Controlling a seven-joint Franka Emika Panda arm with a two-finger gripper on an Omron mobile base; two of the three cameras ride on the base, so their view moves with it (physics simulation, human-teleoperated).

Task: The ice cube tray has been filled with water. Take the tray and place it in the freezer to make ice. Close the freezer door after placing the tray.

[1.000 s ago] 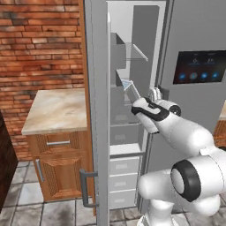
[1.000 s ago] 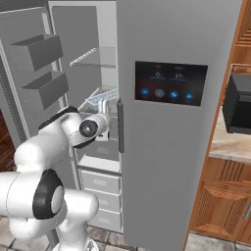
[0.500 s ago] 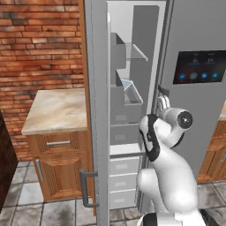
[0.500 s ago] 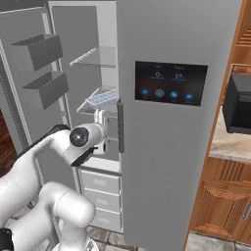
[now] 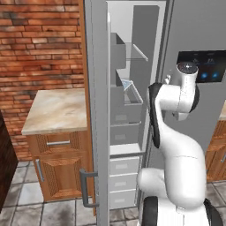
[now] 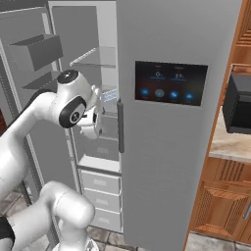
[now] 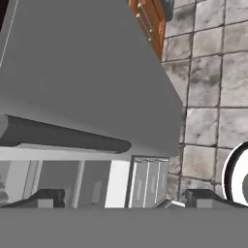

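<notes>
Holding my two-finger claw wide and empty, I am leaving the small white rectangular ice cube tray on the grey freezer shelf and judging closing the tall grey metal freezer door next.

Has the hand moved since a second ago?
Yes. The hand has pulled back from the ice cube tray on the shelf, toward the display door's handle.

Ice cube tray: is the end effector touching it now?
Apart. In the hand view the end effector is open and empty, looking down the fridge front; the left base view shows the ice cube tray resting inside the freezer.
</notes>
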